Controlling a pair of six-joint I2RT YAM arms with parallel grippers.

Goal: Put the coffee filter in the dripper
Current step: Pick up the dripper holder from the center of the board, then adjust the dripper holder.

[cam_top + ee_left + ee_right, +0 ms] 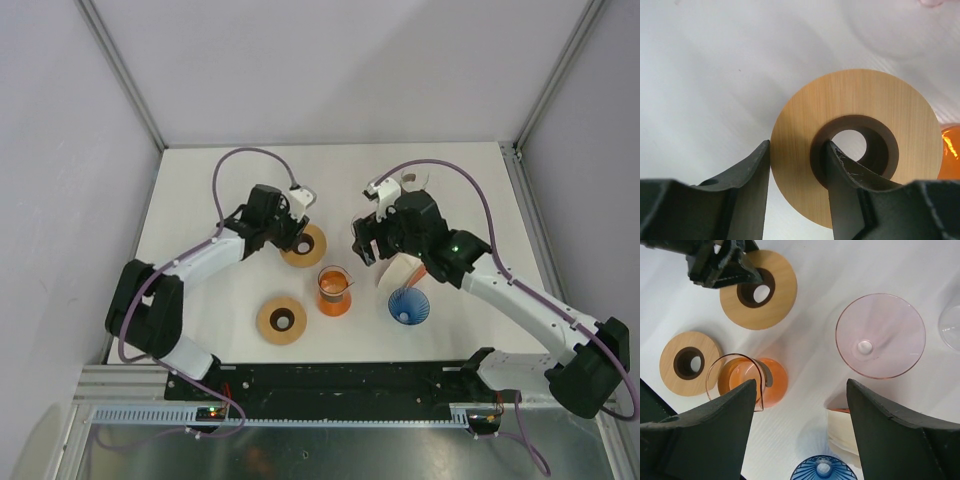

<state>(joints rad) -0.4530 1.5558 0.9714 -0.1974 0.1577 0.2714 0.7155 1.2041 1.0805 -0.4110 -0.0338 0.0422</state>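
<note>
Both lacked the filter (842, 432): left end effector (799, 147) pinched a ring (860, 100), right end effector (801, 385) gaped; I judged pickup next.

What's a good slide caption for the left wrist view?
Left gripper pinching a wooden ring: one finger outside its rim, the other in its centre hole.

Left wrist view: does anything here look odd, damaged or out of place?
Nothing looks damaged or spilled. One odd point: the left fingers grip the wooden ring across its rim, one finger inside its centre hole, the other outside.
</note>
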